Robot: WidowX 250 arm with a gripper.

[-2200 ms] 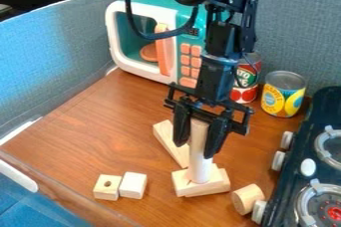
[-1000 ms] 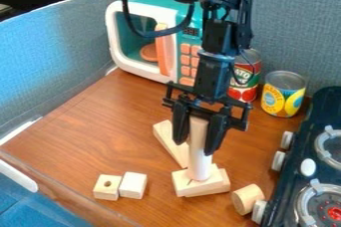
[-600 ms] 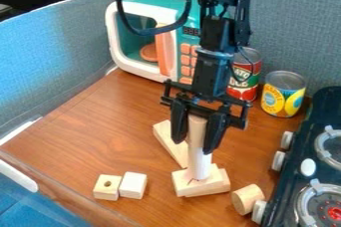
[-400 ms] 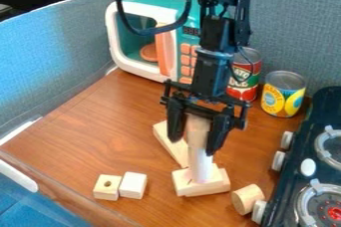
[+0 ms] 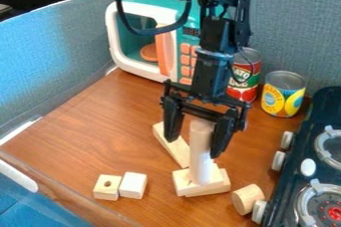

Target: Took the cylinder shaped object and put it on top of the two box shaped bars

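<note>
1. The black two-finger pincer (image 5: pixel 194 147) is spread open around the cylinder, gripping nothing; one finger is clear of it, the other very near, contact unclear.
2. The pale, smooth wooden cylinder (image 5: pixel 201 154) stands upright on the bars; probably light, rigid, slightly slippery, best taken at its upper sides.
3. The two pale wooden bars (image 5: pixel 183 185), crossed beneath, look stiff but could slide.

Toward eleven on the bench (image 5: pixel 93 131) stands a toy microwave (image 5: pixel 176 54); a red can (image 5: pixel 244 89) sits at two, a yellow can (image 5: pixel 284 96) at three. The stove (image 5: pixel 283 191) lies at four, a short wooden stub (image 5: pixel 248 199) beside it at five, two small blocks (image 5: pixel 133 185) at seven.
</note>
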